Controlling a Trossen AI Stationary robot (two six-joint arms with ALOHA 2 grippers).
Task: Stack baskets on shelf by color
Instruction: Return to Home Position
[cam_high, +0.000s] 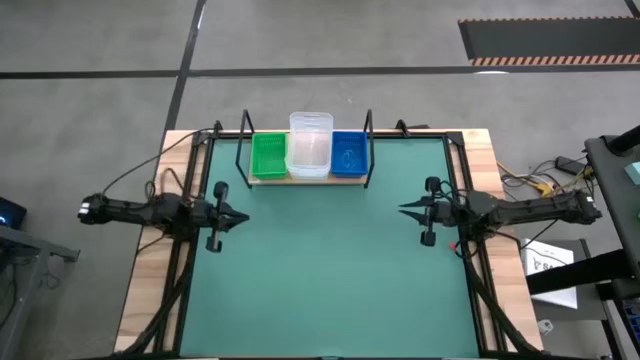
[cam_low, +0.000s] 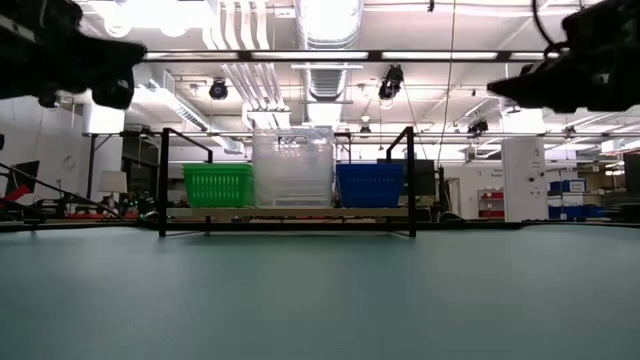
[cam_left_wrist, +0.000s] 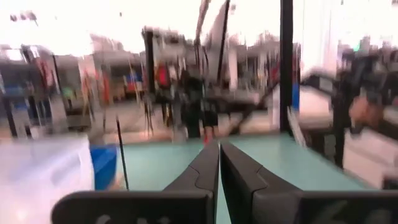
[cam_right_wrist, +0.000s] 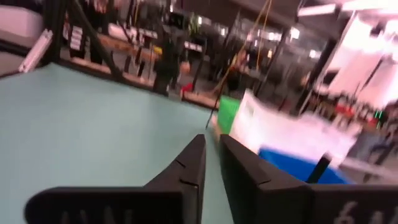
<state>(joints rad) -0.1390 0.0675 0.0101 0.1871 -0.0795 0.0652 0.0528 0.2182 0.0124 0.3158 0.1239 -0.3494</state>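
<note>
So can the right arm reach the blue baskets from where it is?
Probably yes. The right tool hangs slightly open over bare mat, and nothing lies between it and the blue baskets. A wire upright stands beside them, so coming from above looks easiest.

Green baskets (cam_high: 268, 156), clear baskets (cam_high: 310, 146), blue baskets (cam_high: 348, 154), light-brown shelf (cam_low: 240, 213), black uprights (cam_low: 163, 180), teal-green mat (cam_high: 330, 275)
</note>
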